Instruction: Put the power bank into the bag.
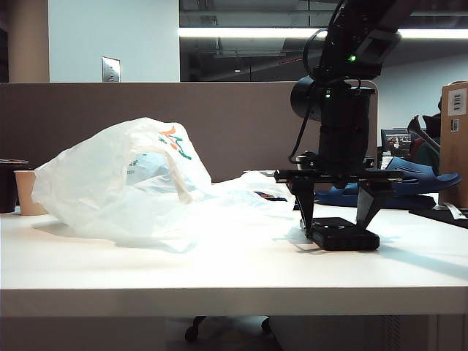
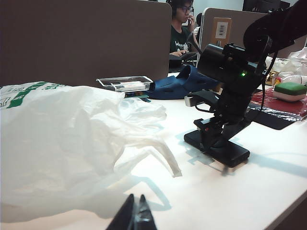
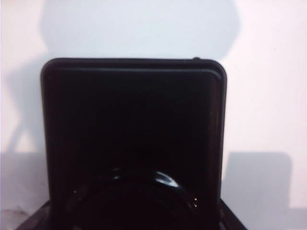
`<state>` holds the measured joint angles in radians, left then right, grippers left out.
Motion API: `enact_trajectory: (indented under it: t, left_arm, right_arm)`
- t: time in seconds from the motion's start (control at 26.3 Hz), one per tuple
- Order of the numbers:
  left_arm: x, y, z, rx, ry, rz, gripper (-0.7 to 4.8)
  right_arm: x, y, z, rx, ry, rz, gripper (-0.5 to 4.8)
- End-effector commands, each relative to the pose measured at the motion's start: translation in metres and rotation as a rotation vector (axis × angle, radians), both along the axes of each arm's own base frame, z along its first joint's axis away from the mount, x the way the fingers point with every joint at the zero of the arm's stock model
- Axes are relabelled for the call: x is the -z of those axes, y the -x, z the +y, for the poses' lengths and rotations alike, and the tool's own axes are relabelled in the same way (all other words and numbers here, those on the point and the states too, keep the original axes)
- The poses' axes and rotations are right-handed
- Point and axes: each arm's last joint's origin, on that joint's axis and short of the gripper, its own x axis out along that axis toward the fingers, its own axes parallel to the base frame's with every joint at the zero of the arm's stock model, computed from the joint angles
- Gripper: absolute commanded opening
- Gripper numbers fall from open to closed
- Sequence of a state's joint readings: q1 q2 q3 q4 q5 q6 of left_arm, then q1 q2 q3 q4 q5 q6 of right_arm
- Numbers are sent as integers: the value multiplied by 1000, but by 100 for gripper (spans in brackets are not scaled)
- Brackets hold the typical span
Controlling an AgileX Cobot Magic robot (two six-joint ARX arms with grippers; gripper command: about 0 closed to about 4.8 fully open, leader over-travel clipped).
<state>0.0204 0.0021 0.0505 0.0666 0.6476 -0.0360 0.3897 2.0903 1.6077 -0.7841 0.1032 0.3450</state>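
Nearest to me in the left wrist view is my left gripper (image 2: 135, 214), its dark fingers pressed together with nothing between them, parked a hand's length above the white table (image 2: 201, 201) and well away from the work.

Just past it the bag (image 2: 72, 139) sprawls over the left half of the table, crinkled translucent white plastic with green print. It looks limp and featherweight, so I expect it to slide or collapse if I nudge it, and I cannot tell from here which way the mouth opens.

Further right lies the power bank (image 1: 344, 235), flat on the table and apart from the bag's edge. My right gripper (image 1: 338, 212) stands straight down over it, one finger on either side of the slab, tips at its level; whether they are pressing on it yet I cannot tell. The right wrist view shows the power bank (image 3: 133, 129) filling the picture, squarely beneath the camera.

I judge it rigid, dense for its size and smooth-skinned, so likely slippery. I would clamp it across the two long edges near the middle, firmly, to stop it tilting when lifted.

Behind it lie dark blue rubber sandals (image 1: 409, 183), then the grey partition (image 1: 219, 124)
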Motion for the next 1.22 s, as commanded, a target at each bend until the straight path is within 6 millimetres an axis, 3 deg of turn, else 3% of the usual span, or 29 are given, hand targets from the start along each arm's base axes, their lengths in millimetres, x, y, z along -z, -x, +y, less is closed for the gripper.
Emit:
enact_trajectory:
  t: [0.04, 0.19, 0.34, 0.68, 1.07, 1.22]
  left_arm:
    - [-3, 1, 0, 6, 0, -22, -5]
    - [-7, 2, 0, 6, 0, -55, 1]
    - [-7, 1, 0, 3, 3, -54, 100]
    - [-18, 4, 0, -8, 3, -88, 127]
    - [-23, 6, 0, -8, 3, -118, 127]
    - [-28, 7, 0, -6, 2, -131, 189]
  right_arm:
    - [4, 1, 0, -2, 12, 18, 291]
    - [3, 2, 0, -2, 13, 23, 291]
    - [3, 3, 0, -4, 17, 32, 291]
    - [-4, 1, 0, -6, 18, 32, 291]
    - [-31, -6, 3, -6, 1, -12, 291]
    - [-34, -6, 3, -9, -1, -18, 291]
